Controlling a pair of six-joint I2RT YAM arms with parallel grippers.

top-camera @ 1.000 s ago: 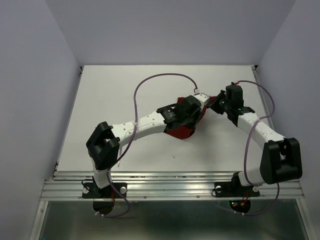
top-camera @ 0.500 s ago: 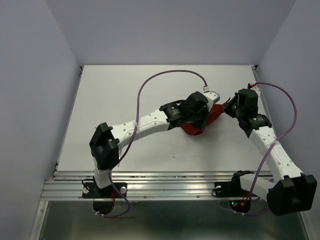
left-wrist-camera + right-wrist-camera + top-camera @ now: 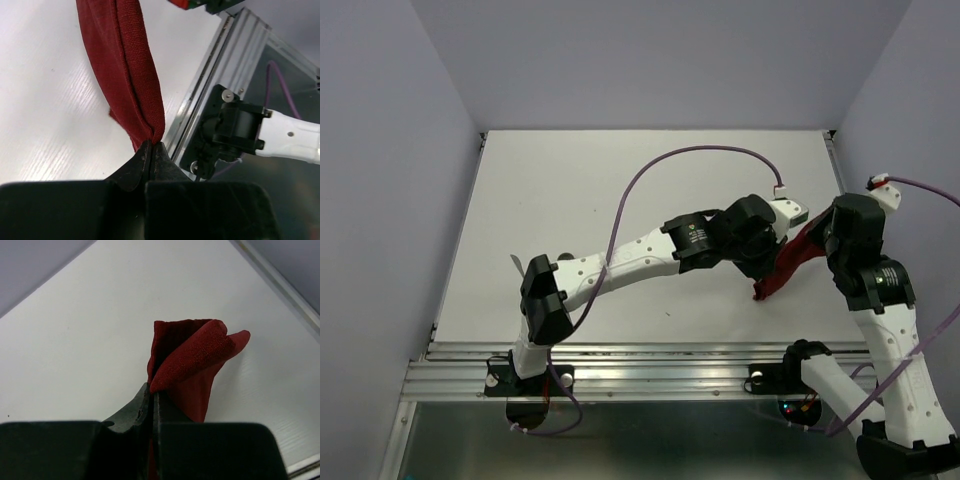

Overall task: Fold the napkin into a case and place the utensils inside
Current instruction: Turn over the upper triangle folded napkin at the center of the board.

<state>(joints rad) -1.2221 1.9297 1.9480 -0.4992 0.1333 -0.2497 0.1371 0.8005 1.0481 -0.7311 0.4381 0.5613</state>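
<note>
Over the right side of the table (image 3: 570,200), napkin (image 3: 792,262) bunched into a taut band, left gripper (image 3: 151,148) pinched closed on one end, right gripper (image 3: 153,391) pinched closed on the other.

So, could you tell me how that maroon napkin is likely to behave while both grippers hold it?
Probably floppy: the napkin droops and bunches into folds between the left gripper and right gripper. Likely light, since small pinches at its edges hold it up. Its woven texture suggests it won't slip out easily.
</note>
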